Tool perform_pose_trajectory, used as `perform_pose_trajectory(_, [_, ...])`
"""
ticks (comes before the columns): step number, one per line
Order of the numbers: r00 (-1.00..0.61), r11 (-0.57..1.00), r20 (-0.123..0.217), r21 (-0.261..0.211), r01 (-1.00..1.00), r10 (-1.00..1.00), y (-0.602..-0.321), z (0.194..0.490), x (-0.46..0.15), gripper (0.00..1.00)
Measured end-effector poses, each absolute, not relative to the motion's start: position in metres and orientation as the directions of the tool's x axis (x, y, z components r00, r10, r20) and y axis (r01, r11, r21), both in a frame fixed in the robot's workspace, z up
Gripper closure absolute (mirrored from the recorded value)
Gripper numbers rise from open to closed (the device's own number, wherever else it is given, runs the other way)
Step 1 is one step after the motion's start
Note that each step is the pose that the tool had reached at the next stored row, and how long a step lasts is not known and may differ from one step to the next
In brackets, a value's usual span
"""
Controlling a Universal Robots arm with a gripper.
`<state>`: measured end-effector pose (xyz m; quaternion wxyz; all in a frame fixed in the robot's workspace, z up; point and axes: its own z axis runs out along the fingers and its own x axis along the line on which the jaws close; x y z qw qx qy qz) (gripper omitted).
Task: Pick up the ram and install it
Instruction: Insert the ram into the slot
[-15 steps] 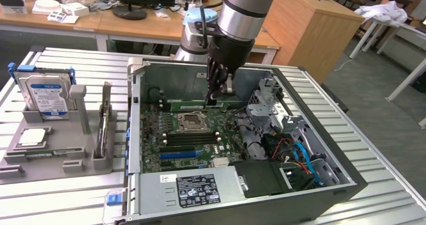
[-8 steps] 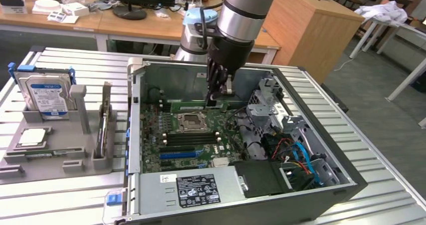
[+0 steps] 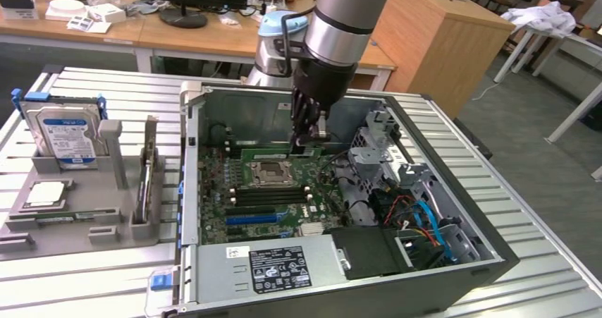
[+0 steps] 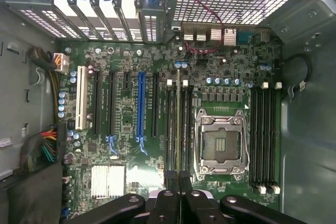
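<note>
Gripper [image 4: 178, 177] right up at the lens, clamped tight on the ram [image 4: 178, 119], and we're seeing that thin stick edge-on, running straight out from between the fingertips! Over in the exterior view, the gripper [image 3: 306, 143] hangs low inside the open computer case [image 3: 191, 191], with the green ram [image 3: 268, 151] lying level just on the far side of the CPU socket [image 3: 268, 170]. It lines up with the black memory slots [image 4: 170, 124] beside that socket; whether it's seated in one, I can't tell. A second bank of slots [image 4: 264, 140] sits on the socket's other side. Further out on the motherboard [image 4: 126, 61], there's a blue expansion slot [image 4: 140, 103]. Way off at the exterior view's left, a hard drive [image 3: 64, 131] stands upright in a grey tray [image 3: 94, 202] on the slatted table [image 3: 113, 85].
</note>
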<state>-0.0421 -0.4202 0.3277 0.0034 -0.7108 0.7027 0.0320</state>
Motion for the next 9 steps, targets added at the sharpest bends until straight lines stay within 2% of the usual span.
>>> perform_pose_trajectory(9, [0.010,-0.012,-0.050,0.040,-0.999,-0.999,-0.420,0.313,-0.042,0.88])
